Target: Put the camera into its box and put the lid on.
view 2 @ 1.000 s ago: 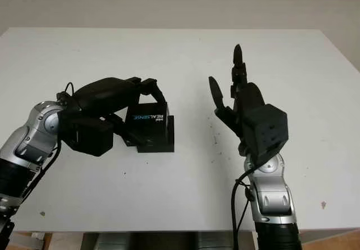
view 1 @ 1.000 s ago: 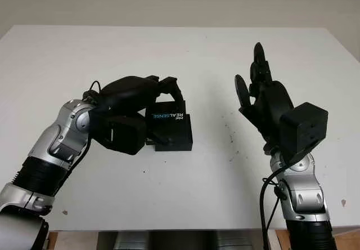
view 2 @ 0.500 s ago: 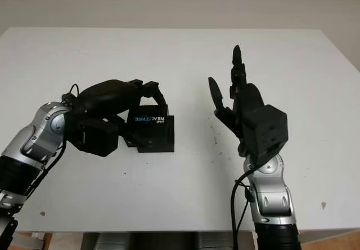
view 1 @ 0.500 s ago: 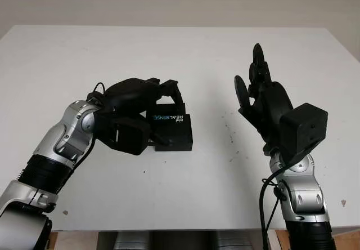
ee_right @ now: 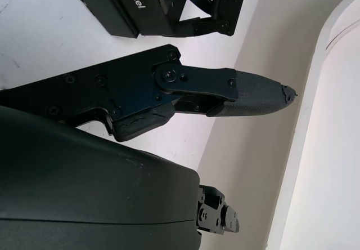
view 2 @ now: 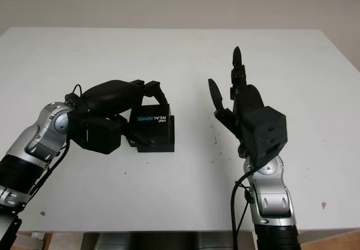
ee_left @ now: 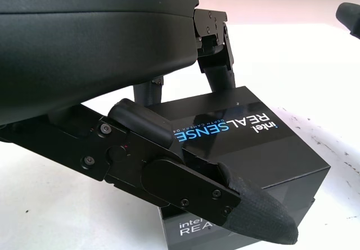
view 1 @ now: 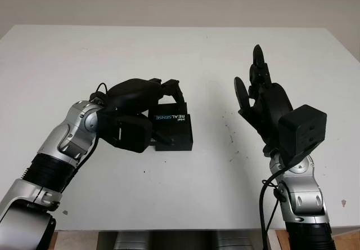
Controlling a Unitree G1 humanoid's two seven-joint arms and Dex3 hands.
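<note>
Two hands: left hand (view 1: 147, 101) at the box, right hand (view 1: 264, 101) raised over bare table (view 1: 225, 53), well apart
Lid (ee_left: 236, 134): black, on the box (view 1: 173, 138) at table centre-left, slightly askew, base edge showing below
Left fingers (ee_left: 247, 210): clasped across lid, front and back
Right fingers: released, holding nothing
Key relation: lid directly under left hand; judged nearer for seating
Camera: cannot tell, presumably inside

The white table (view 1: 180, 53) carries one black box (view 1: 173, 132), which sits left of centre, closer to the near edge than the far edge.
</note>
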